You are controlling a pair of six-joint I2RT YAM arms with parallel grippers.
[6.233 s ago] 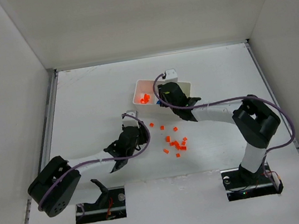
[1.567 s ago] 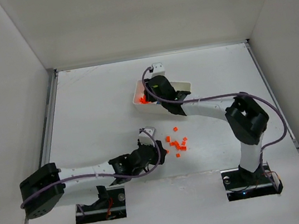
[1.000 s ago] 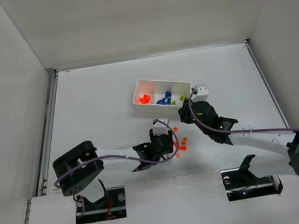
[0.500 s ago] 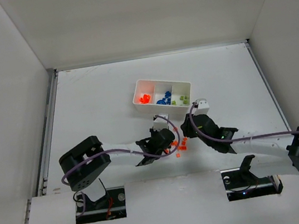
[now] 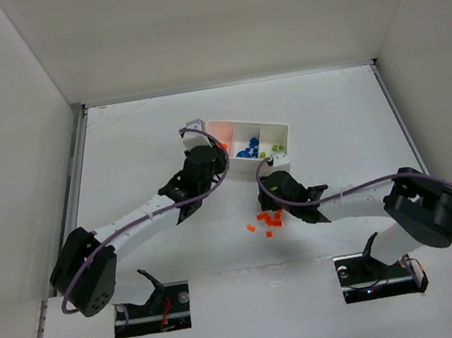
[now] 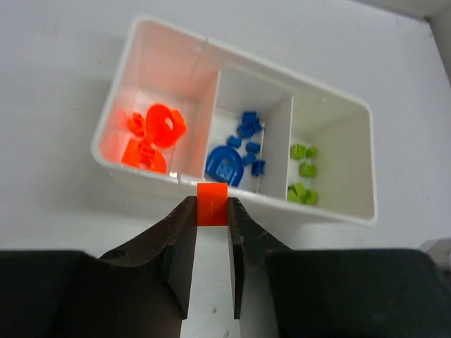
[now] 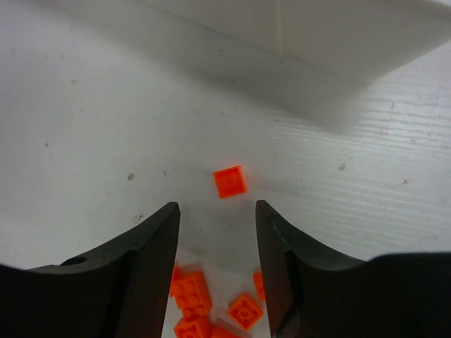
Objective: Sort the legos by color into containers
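left gripper point(image 6: 211, 215): clamped on one orange brick point(image 6: 211, 203), pinched at the very fingertips by two opposite sides.
brick facing: a flat square face toward the wrist camera; no long axis, it looks cubic.
why so held: a tip pinch keeps the fingers clear of the tray walls at the drop, I judge.
brick position: in the wrist view it overlaps the near wall of the tray point(image 6: 331, 210), about at the divider between the orange and blue cells; height above the wall cannot be told.
tray axis: long axis runs left-right across the table, right end slightly nearer the arms; open side up.
cells: orange at the left end, blue middle, green right; each holds only its own colour.
right gripper point(image 7: 215, 211): jaws spread wide, nothing between them, low over the table.
lone brick point(image 7: 230, 181): just ahead of the right tips, stud side up, slightly askew to the jaws.
loose pile point(image 5: 264, 221): orange only, on the table on the arms' side of the tray.
next, judged: shift the left gripper leftward before release, or the brick may land in blue.
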